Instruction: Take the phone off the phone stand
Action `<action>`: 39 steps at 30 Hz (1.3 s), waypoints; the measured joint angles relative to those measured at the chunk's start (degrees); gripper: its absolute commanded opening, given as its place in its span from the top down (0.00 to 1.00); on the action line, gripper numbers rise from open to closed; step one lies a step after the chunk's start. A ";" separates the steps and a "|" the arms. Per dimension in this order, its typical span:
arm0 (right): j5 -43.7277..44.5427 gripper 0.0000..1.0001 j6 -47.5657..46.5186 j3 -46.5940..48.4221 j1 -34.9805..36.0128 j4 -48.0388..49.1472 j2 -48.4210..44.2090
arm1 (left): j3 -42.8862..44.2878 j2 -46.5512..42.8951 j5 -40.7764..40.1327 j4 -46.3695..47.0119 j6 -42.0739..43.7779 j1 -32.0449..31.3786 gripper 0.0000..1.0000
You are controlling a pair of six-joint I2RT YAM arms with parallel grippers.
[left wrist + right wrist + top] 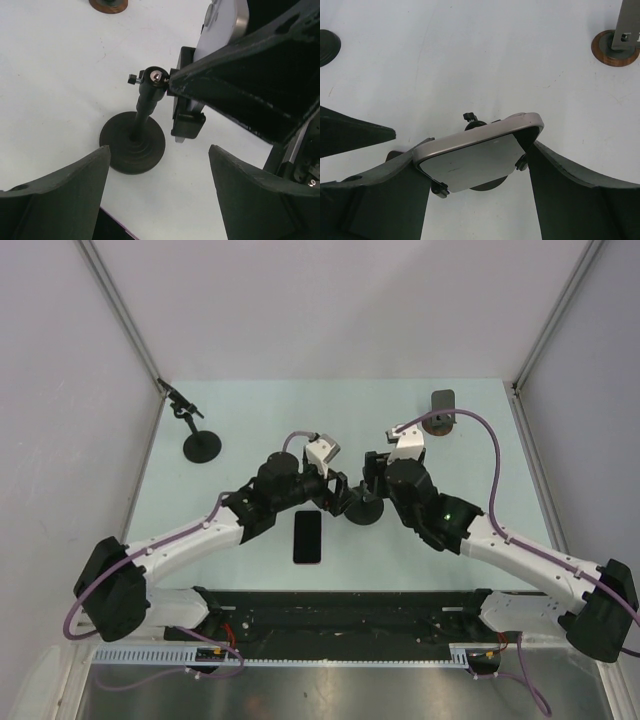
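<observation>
A silver phone (470, 160) sits in the clamp of a black phone stand (134, 142) with a round base, at the table's middle (362, 508). My right gripper (477, 170) is shut on the phone, one finger on each long edge; the clamp's black tabs (440, 189) still grip its edge. In the left wrist view the phone (225, 20) shows above the stand's ball joint (156, 77). My left gripper (157, 200) is open and empty, just left of the stand's base, fingers (55, 195) wide apart. In the top view the two grippers meet over the stand.
A dark phone (307, 537) lies flat on the table just near and left of the stand. A second black stand (200, 445) is at the back left. A third stand with a brown-rimmed base (442, 420) is at the back right (615, 47).
</observation>
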 measured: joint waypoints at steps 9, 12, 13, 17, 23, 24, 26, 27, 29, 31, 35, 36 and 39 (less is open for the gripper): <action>3.45 1.00 1.57 -0.02 1.25 0.44 0.63 | 1.68 6.80 -0.48 6.14 -0.42 -2.73 0.32; 3.72 1.00 2.01 -0.02 1.29 0.44 0.63 | 2.03 8.37 -0.61 7.06 -0.48 -2.95 0.42; 3.74 1.00 2.03 -0.02 1.36 0.44 0.66 | 2.10 8.66 -0.63 7.30 -0.50 -2.99 0.49; 4.04 1.00 2.34 -0.02 1.40 0.48 0.72 | 2.60 9.53 -0.55 8.26 -0.98 -3.28 0.65; 4.57 1.00 2.60 -0.02 1.42 0.59 0.74 | 2.69 9.53 -0.74 8.63 -0.92 -3.72 0.94; 4.57 1.00 2.60 -0.02 1.42 0.59 0.74 | 2.69 9.53 -0.79 8.63 -0.92 -3.72 0.97; 4.52 1.00 2.51 -0.02 1.42 0.63 0.74 | 2.69 9.53 -0.81 8.63 -0.92 -3.69 1.00; 4.50 1.00 2.32 -0.02 1.42 0.63 0.74 | 2.69 9.53 -0.74 8.63 -0.92 -3.63 1.00; 4.20 1.00 1.97 -0.02 1.38 0.72 0.74 | 2.67 9.53 -0.52 8.63 -0.94 -3.45 1.00; 3.21 1.00 1.44 -0.02 0.98 0.90 0.74 | 2.64 9.51 0.44 8.63 -0.94 -2.91 1.00; 0.28 1.00 0.02 -0.02 -0.42 1.29 0.70 | 2.16 9.42 2.56 9.07 -0.87 -1.81 0.99; -0.37 1.00 -0.28 -0.02 -0.70 1.33 0.68 | 1.95 9.42 3.02 9.40 -0.87 -1.60 1.00; -2.25 1.00 -0.90 -0.02 -1.53 1.29 0.42 | 1.27 9.38 4.52 10.60 -0.90 -1.01 1.00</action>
